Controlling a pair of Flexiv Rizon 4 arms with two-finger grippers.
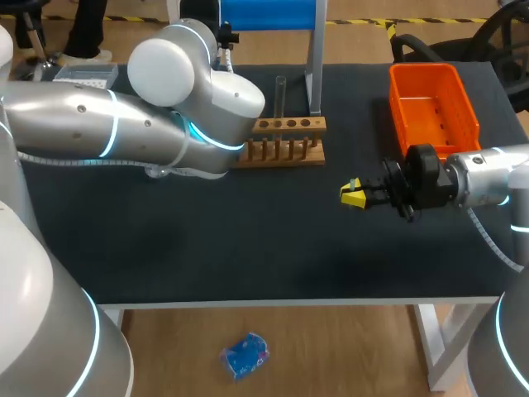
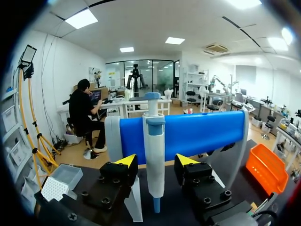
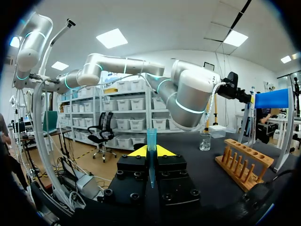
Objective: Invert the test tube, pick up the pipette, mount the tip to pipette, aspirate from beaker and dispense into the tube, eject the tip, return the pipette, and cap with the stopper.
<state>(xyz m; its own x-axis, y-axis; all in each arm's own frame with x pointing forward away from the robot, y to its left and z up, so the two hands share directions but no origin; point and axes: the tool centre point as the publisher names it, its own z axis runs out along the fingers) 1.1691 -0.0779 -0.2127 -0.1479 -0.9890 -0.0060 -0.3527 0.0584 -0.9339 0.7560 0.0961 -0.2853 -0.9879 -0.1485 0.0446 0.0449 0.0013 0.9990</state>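
Observation:
A white and blue pipette (image 2: 154, 155) hangs on the blue stand (image 2: 197, 134), and it sits between the fingers of my left gripper (image 2: 155, 163). A thin gap shows on each side, so that gripper is open. In the head view my left arm reaches to the stand (image 1: 269, 15) at the back and hides its gripper. My right gripper (image 1: 354, 196) hovers over the table right of centre, shut on a blue pipette tip (image 3: 151, 141) that stands up between its fingers (image 3: 150, 151). A test tube (image 1: 280, 95) stands upright in the wooden rack (image 1: 285, 141). The beaker (image 3: 205, 141) stands left of the rack (image 3: 244, 162).
An orange bin (image 1: 434, 107) sits at the back right. A clear tip box (image 1: 87, 76) is at the back left, beside my left arm. The dark mat (image 1: 248, 240) covers the whole table top.

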